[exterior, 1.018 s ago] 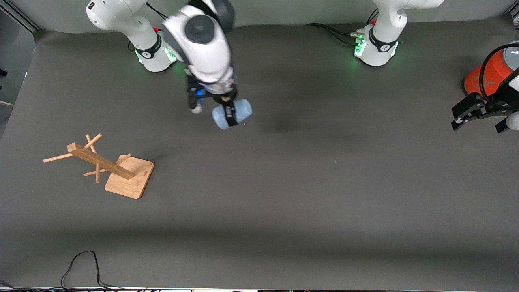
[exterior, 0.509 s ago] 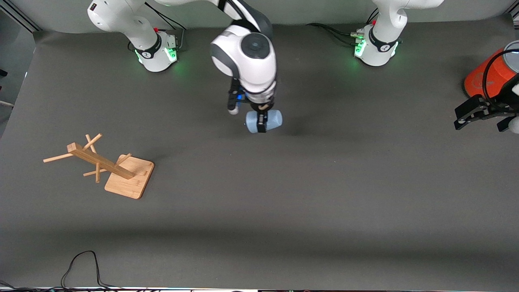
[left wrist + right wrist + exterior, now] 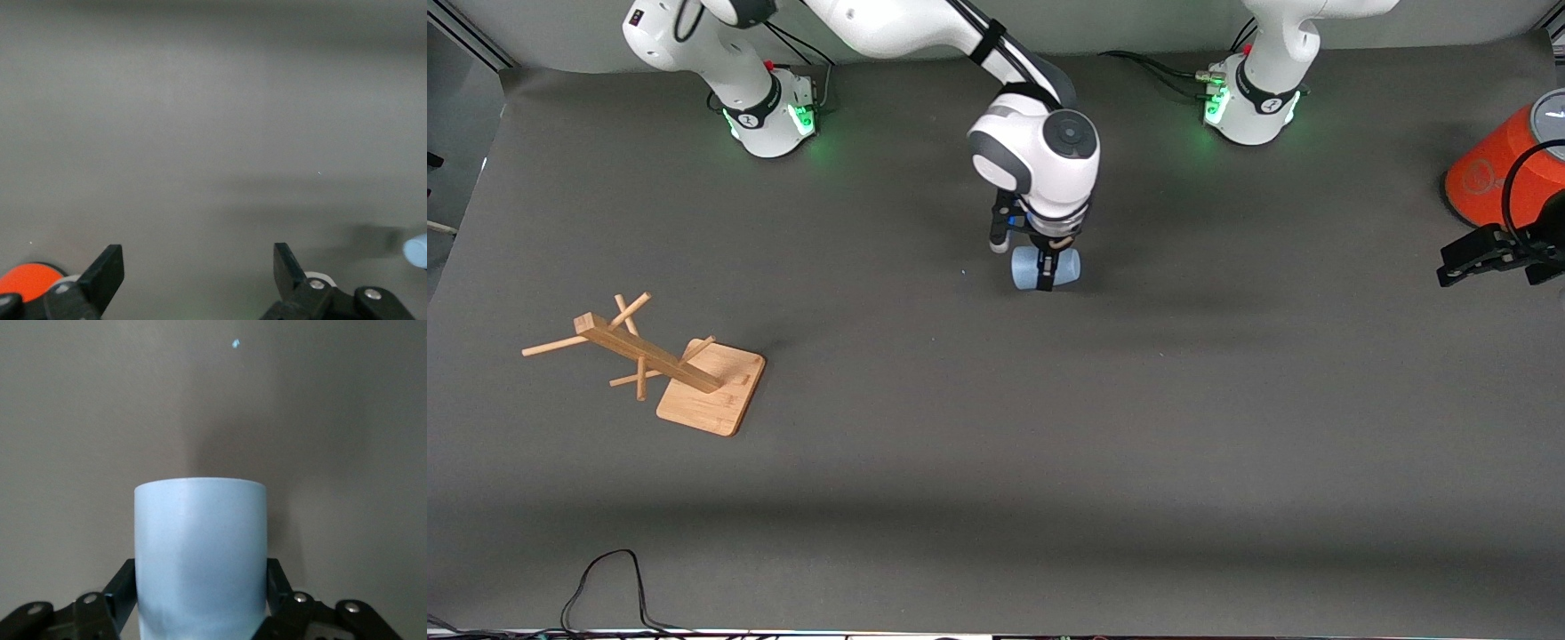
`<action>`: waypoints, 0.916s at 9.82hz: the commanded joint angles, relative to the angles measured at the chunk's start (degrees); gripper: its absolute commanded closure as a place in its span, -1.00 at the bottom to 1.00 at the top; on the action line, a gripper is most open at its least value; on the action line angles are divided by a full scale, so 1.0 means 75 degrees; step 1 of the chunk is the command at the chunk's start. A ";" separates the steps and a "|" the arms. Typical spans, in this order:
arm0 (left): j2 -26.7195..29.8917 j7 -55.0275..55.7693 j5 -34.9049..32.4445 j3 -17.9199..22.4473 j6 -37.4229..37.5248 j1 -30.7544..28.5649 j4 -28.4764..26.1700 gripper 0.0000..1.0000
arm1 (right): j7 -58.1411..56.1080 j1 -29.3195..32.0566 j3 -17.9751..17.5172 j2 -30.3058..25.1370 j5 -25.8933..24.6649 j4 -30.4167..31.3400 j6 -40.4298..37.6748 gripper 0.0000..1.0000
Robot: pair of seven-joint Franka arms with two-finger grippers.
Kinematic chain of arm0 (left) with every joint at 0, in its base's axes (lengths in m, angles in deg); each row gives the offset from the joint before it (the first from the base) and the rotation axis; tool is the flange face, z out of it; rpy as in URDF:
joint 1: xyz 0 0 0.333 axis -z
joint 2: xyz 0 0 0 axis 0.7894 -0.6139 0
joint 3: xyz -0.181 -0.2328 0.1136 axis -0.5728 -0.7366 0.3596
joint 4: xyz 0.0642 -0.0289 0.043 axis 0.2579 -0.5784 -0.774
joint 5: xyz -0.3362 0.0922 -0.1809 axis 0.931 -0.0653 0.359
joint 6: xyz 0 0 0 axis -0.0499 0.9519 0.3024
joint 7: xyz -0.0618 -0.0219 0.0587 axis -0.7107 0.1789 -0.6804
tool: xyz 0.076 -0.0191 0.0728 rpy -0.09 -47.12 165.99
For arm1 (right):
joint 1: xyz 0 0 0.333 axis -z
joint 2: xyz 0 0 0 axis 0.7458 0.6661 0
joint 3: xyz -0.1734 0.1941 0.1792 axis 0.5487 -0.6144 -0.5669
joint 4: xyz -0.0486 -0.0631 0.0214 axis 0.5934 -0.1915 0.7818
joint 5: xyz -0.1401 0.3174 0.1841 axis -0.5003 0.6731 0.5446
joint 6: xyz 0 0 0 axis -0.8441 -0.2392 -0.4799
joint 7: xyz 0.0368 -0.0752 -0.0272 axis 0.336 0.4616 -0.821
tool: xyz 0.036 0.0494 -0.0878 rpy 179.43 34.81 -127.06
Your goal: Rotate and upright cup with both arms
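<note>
The light blue cup (image 3: 1064,266) lies on its side in my right gripper (image 3: 1046,269), which is shut on it over the middle of the mat, between the two arm bases. In the right wrist view the cup (image 3: 200,553) fills the space between the two black fingers (image 3: 121,590). My left gripper (image 3: 1489,258) is open and empty at the left arm's end of the table, beside the orange cylinder. In the left wrist view its jaws stand wide apart (image 3: 198,277) over bare mat, and the cup (image 3: 417,250) shows small at the edge.
A wooden rack (image 3: 660,365) on a square base stands toward the right arm's end. A large orange cylinder with a grey top (image 3: 1505,167) stands by the left gripper. A black cable (image 3: 605,578) lies at the table edge nearest the camera.
My right arm has carried the cup toward the left arm's end and lower over the mat. My left gripper has drawn back a little toward the table's end.
</note>
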 commanded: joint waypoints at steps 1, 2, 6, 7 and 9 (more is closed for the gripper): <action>-0.0051 0.0193 0.0111 -0.0013 0.0169 -0.0038 0.0048 -1.00 | 0.0351 -0.0121 0.0092 0.0524 -0.0171 -0.0384 0.0337 -0.40; -0.0132 0.0193 0.0505 -0.0013 0.0204 -0.0258 0.0048 -1.00 | 0.0351 -0.0156 0.0080 0.0642 -0.0171 -0.0361 0.0605 -0.40; -0.0484 0.0205 0.0955 -0.0024 0.0099 -0.0272 -0.0010 -1.00 | 0.0432 -0.0168 0.0092 0.0924 -0.0159 -0.0360 0.0994 -0.60; -0.0496 0.0193 0.0978 -0.0036 0.0076 -0.0284 -0.0011 -1.00 | 0.0433 -0.0168 0.0092 0.0948 -0.0159 -0.0349 0.0995 -0.64; -0.0706 0.0205 0.0955 -0.0176 -0.0076 -0.0005 -0.0057 -1.00 | 0.0433 -0.0179 0.0092 0.0960 -0.0148 -0.0360 0.0995 -0.85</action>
